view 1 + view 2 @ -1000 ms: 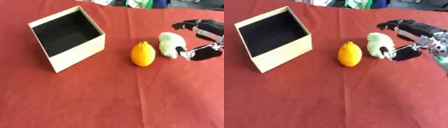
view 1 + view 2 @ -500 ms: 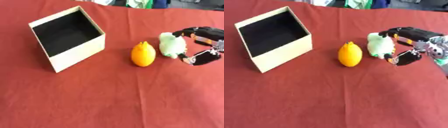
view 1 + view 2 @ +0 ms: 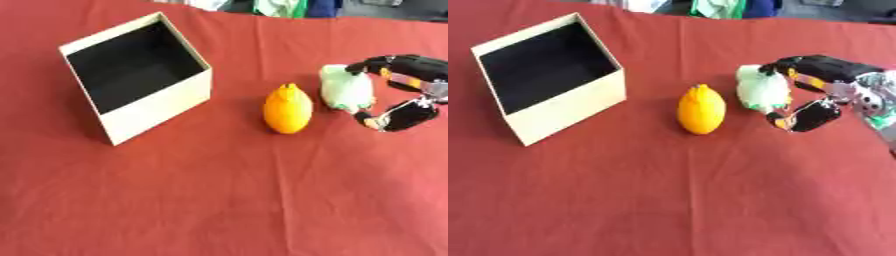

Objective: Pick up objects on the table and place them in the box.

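Note:
An open cream box (image 3: pixel 160 106) with a dark inside stands at the left, tilted askew on the red cloth. An orange, lemon-shaped fruit (image 3: pixel 287 109) lies in the middle, apart from the box. Just right of it sits a pale green-white object (image 3: pixel 345 91). My right hand (image 3: pixel 829 71) comes in from the right edge and wraps this object: its fingers (image 3: pixel 796 64) curl over the far side and its thumb (image 3: pixel 805 115) sits against the near right side. The left hand shows in no view.
Green and white cloth items (image 3: pixel 278 7) lie past the table's far edge. The red cloth (image 3: pixel 219 200) stretches bare across the near half of the table.
My right hand has moved down onto the pale object. Its fingers have curled over the far side and the thumb has come in below. The fruit and box have stayed put.

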You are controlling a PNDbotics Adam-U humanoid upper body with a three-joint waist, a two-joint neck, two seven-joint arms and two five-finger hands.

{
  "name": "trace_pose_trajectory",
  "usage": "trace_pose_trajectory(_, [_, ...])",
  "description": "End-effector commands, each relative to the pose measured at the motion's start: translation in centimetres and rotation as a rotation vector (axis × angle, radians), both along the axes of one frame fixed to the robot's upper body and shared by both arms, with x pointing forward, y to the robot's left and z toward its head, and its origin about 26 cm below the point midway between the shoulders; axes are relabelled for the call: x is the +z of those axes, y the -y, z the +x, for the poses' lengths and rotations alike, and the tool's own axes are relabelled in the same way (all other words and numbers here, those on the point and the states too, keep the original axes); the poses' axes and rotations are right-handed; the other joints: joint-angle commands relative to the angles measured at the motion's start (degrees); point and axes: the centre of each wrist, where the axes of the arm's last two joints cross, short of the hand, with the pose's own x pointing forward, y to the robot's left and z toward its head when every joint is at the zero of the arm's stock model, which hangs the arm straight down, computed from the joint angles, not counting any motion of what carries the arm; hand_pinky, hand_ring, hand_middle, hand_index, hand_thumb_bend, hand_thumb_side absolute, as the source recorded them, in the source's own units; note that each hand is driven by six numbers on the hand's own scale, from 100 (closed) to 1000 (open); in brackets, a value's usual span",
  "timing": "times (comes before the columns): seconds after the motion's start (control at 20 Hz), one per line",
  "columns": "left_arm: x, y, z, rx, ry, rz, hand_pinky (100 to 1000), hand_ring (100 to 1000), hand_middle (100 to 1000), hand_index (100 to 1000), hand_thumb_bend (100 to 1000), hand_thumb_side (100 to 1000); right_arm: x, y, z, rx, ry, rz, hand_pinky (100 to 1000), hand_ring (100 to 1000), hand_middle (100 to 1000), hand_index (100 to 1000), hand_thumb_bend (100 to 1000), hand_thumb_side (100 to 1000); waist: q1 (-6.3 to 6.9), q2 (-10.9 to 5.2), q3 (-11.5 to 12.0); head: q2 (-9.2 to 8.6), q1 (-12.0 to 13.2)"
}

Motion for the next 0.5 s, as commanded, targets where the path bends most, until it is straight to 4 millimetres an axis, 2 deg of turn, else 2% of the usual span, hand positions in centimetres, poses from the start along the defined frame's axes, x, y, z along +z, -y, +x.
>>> trace_pose_trajectory(0.05, [0.84,-0.04,-0.19,-0.007,0.024,0.024,715,807,794,835,107,771,1.41,0.41,-0.08,-0.019,0.044,-0.062,908,939,904,1000,340,330,0.11,-0.91,0.1,-0.56,0.0])
trace_pose_trajectory(0.25, [0.9,0.08,-0.14,-0.011,0.024,0.025,715,806,794,833,105,769,1.56,0.36,0.21,-0.022,0.049,-0.109,911,946,914,1000,380,386,0.01,-0.79,0.2,-0.6,-0.1])
trace_pose_trajectory(0.5, [0.9,0.15,-0.12,-0.014,0.024,0.024,714,805,793,832,105,769,1.49,0.36,0.74,-0.025,0.034,-0.136,895,933,868,1000,312,442,0.01,-0.61,0.5,-0.91,-0.2])
